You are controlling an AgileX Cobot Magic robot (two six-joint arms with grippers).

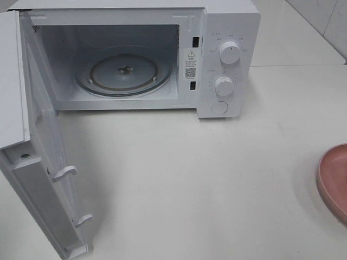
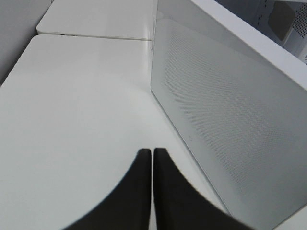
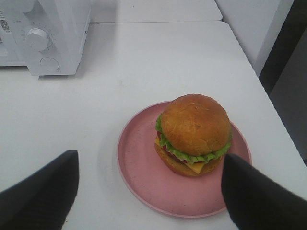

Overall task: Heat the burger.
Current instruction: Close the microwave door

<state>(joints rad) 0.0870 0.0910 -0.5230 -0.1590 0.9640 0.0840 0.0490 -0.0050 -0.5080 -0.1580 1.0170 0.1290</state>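
The burger (image 3: pixel 194 134), with a golden-brown bun, green lettuce, cheese and patty, sits on a round pink plate (image 3: pixel 139 163) in the right wrist view. My right gripper (image 3: pixel 148 191) is open, its black fingers (image 3: pixel 43 191) spread wide just short of the plate. In the exterior high view only the plate's edge (image 1: pixel 333 179) shows at the right; the burger is out of view there. The white microwave (image 1: pixel 227 59) stands at the back with its door (image 1: pixel 32 146) swung open and its glass turntable (image 1: pixel 124 73) bare. My left gripper (image 2: pixel 152 158) is shut, beside the door's outer face (image 2: pixel 225 120).
The microwave has two knobs (image 1: pixel 230 52) and a round button (image 1: pixel 219 107) on its right panel. The open door juts toward the table's front left. White table (image 1: pixel 190 179) lies between microwave and plate. The table edge (image 3: pixel 268 105) runs close beside the plate.
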